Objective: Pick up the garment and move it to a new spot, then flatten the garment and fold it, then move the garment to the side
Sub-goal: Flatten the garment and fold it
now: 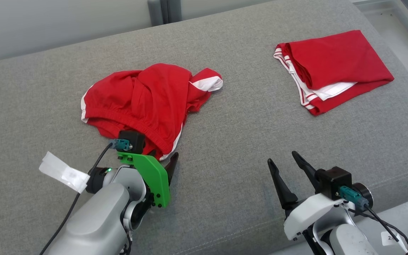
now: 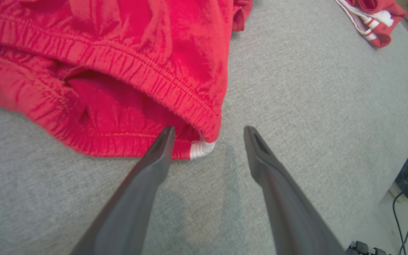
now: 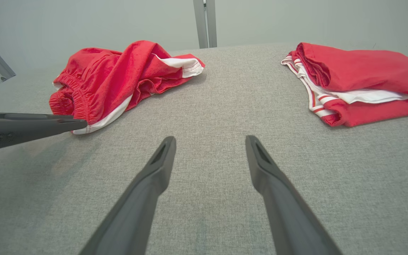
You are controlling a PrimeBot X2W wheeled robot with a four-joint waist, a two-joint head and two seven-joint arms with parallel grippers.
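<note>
Straddling the near waistband corner of the crumpled red shorts with white trim [image 1: 147, 99], the left gripper [image 2: 207, 131] is spread wide and holds nothing. I judge it is placed to pinch that edge for the lift. The shorts lie on the left half of the grey woven-fabric cushion [image 1: 225, 141]. The right gripper [image 1: 282, 157], equally spread and empty, hovers near the front edge. A folded red garment with white stripes [image 1: 335, 67] sits by the right edge, probably set aside.

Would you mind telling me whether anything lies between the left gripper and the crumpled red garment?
Nothing visible does. The left gripper is open, its tips right at the waistband corner of the crumpled garment, with bare grey cushion under them. The folded garment lies well off to the robot's right, out of the path.
</note>
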